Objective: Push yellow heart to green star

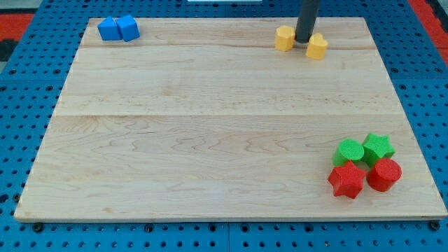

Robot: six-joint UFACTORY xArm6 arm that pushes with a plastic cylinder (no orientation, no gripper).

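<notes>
The yellow heart [317, 47] lies near the view's top edge of the wooden board, right of centre. A second yellow block [284, 38] lies just to its left. My tip [303, 41] stands between the two yellow blocks, close to both. The green star [378, 148] sits at the view's lower right, far below the yellow heart, in a tight cluster of blocks.
A green round block [348, 151] sits left of the green star. A red star [346, 180] and a red round block [384, 174] lie just below them. Two blue blocks [118, 29] touch at the board's top left. The board's right edge [413, 119] is close to the cluster.
</notes>
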